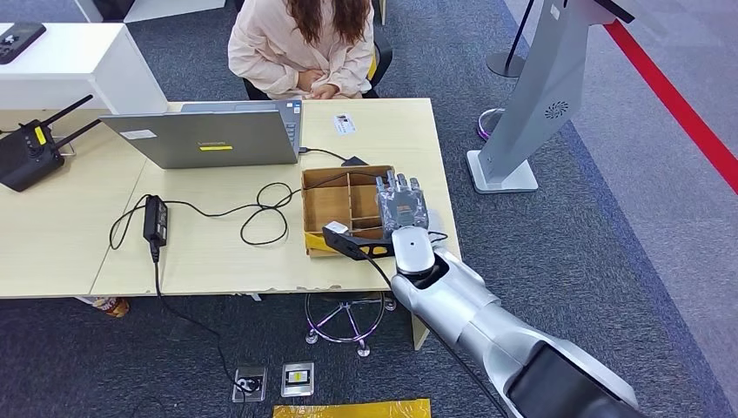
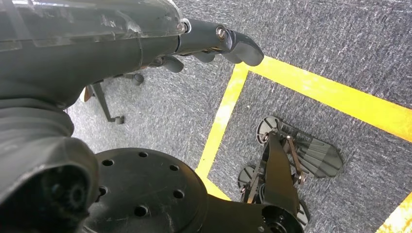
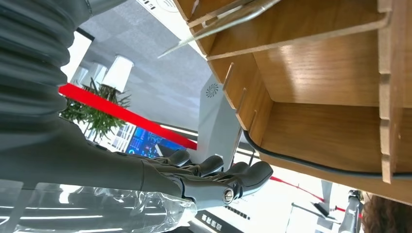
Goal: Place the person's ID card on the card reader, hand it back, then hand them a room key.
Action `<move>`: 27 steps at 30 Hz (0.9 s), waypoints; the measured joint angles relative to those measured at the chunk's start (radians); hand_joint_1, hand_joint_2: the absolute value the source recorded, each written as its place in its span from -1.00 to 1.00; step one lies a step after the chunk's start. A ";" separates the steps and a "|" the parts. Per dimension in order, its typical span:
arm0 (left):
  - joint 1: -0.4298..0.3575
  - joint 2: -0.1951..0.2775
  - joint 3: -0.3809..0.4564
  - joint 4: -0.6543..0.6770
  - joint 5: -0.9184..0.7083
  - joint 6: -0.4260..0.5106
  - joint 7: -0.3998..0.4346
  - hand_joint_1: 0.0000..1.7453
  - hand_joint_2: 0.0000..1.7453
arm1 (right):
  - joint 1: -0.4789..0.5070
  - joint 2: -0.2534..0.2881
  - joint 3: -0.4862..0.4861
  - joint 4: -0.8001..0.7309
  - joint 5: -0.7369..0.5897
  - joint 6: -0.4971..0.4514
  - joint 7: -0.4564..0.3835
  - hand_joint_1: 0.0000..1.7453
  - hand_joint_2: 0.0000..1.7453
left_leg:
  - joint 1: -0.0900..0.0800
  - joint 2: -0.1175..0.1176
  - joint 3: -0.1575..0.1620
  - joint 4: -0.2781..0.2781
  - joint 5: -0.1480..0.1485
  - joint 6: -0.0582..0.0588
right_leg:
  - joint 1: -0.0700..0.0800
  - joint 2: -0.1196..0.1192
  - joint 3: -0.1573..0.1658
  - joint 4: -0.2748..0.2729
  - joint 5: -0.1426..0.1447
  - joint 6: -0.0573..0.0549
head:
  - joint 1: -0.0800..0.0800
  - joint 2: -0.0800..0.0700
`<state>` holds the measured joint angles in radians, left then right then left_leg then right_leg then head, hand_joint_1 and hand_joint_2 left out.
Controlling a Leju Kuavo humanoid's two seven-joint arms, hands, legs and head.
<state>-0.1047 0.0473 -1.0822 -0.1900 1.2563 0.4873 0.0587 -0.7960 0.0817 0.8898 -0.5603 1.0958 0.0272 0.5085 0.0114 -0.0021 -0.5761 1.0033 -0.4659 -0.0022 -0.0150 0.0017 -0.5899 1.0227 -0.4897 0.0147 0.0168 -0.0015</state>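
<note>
A small white ID card (image 1: pixel 344 124) lies on the table's far edge, in front of the seated person (image 1: pixel 303 45). My right wrist's black camera bracket (image 1: pixel 345 241) with a cable is at the near corner of a wooden divided box (image 1: pixel 329 205). My right hand (image 1: pixel 400 202) hovers flat over the box's right compartments, fingers stretched out and holding nothing. In the right wrist view the same hand (image 3: pixel 218 179) stays apart from the box wall (image 3: pixel 316 97). My left hand (image 2: pixel 223 41) hangs beside my body over the floor, fingers loose, with nothing in it.
An open grey laptop (image 1: pixel 209 137) stands at the table's middle, with a black power brick (image 1: pixel 156 218) and looped cables near it. A black radio controller (image 1: pixel 24 152) lies at the far left. A grey kiosk stand (image 1: pixel 531 104) rises on the right, off the table.
</note>
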 joint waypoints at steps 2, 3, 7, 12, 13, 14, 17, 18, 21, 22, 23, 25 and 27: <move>0.000 0.000 0.000 0.000 0.000 -0.001 0.000 -1.00 -1.00 | 0.001 0.000 0.000 -0.009 -0.009 0.000 -0.002 -1.00 1.00 | 0.000 0.000 0.000 0.000 0.000 0.000 | 0.000 0.000 0.000 0.000 0.000 0.000 | 0.000 0.000; 0.000 0.000 0.000 0.000 0.000 -0.002 0.000 -1.00 -1.00 | 0.003 0.000 0.000 -0.014 -0.014 0.002 -0.005 -1.00 1.00 | 0.000 0.000 0.000 0.000 0.000 0.000 | 0.000 0.000 0.000 0.000 0.000 0.000 | 0.000 0.000; 0.000 0.000 0.000 0.000 -0.002 -0.004 0.000 -1.00 -1.00 | 0.009 0.000 0.001 -0.045 -0.031 0.014 -0.024 -1.00 1.00 | 0.000 0.000 0.000 0.000 0.000 0.000 | 0.000 0.000 0.000 0.000 0.000 0.000 | 0.000 0.000; 0.000 0.000 0.000 0.000 -0.002 -0.011 -0.003 -1.00 -1.00 | 0.011 0.000 0.002 -0.076 -0.035 0.028 -0.029 -1.00 1.00 | 0.000 0.000 0.000 0.000 0.000 0.000 | 0.000 0.000 0.000 0.000 0.000 0.000 | 0.000 0.000; 0.000 0.000 0.000 0.000 -0.001 -0.012 -0.004 -1.00 -1.00 | 0.012 0.000 0.002 -0.079 -0.037 0.030 -0.029 -1.00 1.00 | 0.000 0.000 0.000 0.000 0.000 0.000 | 0.000 0.000 0.000 0.000 0.000 0.000 | 0.000 0.000; 0.000 0.000 0.000 0.000 -0.001 -0.012 -0.006 -1.00 -1.00 | 0.012 0.000 0.002 -0.081 -0.038 0.031 -0.029 -1.00 1.00 | 0.000 0.000 0.000 0.000 0.000 0.000 | 0.000 0.000 0.000 0.000 0.000 0.000 | 0.000 0.000; 0.000 0.000 0.000 0.000 0.000 -0.012 -0.009 -1.00 -1.00 | 0.014 0.000 0.002 -0.085 -0.041 0.034 -0.029 -1.00 1.00 | 0.000 0.000 0.000 0.000 0.000 0.000 | 0.000 0.000 0.000 0.000 0.000 0.000 | 0.000 0.000; 0.000 0.000 0.000 0.000 0.001 -0.012 -0.010 -1.00 -1.00 | 0.014 0.000 0.002 -0.085 -0.043 0.035 -0.029 -1.00 1.00 | 0.000 0.000 0.000 0.000 0.000 0.000 | 0.000 0.000 0.000 0.000 0.000 0.000 | 0.000 0.000; 0.000 0.000 0.000 0.000 0.001 -0.012 -0.010 -1.00 -1.00 | 0.017 0.000 0.003 -0.085 -0.049 0.034 -0.030 -1.00 1.00 | 0.000 0.000 0.000 0.000 0.000 0.000 | 0.000 0.000 0.000 0.000 0.000 0.000 | 0.000 0.000; 0.000 0.000 0.000 0.000 0.002 -0.011 -0.010 -1.00 -1.00 | 0.018 0.000 0.003 -0.085 -0.050 0.034 -0.030 -1.00 1.00 | 0.000 0.000 0.000 0.000 0.000 0.000 | 0.000 0.000 0.000 0.000 0.000 0.000 | 0.000 0.000; 0.000 0.000 0.000 0.000 0.003 -0.009 -0.010 -1.00 -1.00 | 0.019 0.000 0.003 -0.085 -0.052 0.033 -0.030 -1.00 1.00 | 0.000 0.000 0.000 0.000 0.000 0.000 | 0.000 0.000 0.000 0.000 0.000 0.000 | 0.000 0.000; 0.000 0.000 0.000 0.000 0.007 -0.005 -0.010 -1.00 -1.00 | 0.019 0.000 0.003 -0.084 -0.054 0.033 -0.031 -1.00 1.00 | 0.000 0.000 0.000 0.000 0.000 0.000 | 0.000 0.000 0.000 0.000 0.000 0.000 | 0.000 0.000; 0.000 0.000 0.000 0.000 0.010 -0.002 -0.010 -1.00 -1.00 | 0.019 0.000 0.003 -0.080 -0.056 0.032 -0.031 -1.00 1.00 | 0.000 0.000 0.000 0.000 0.000 0.000 | 0.000 0.000 0.000 0.000 0.000 0.000 | 0.000 0.000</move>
<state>-0.1048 0.0477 -1.0822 -0.1900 1.2659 0.4858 0.0487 -0.7770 0.0820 0.8927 -0.6407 1.0395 0.0591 0.4774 0.0114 -0.0021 -0.5762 1.0033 -0.4659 -0.0022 -0.0150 0.0017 -0.5899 1.0227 -0.4897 0.0147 0.0168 -0.0015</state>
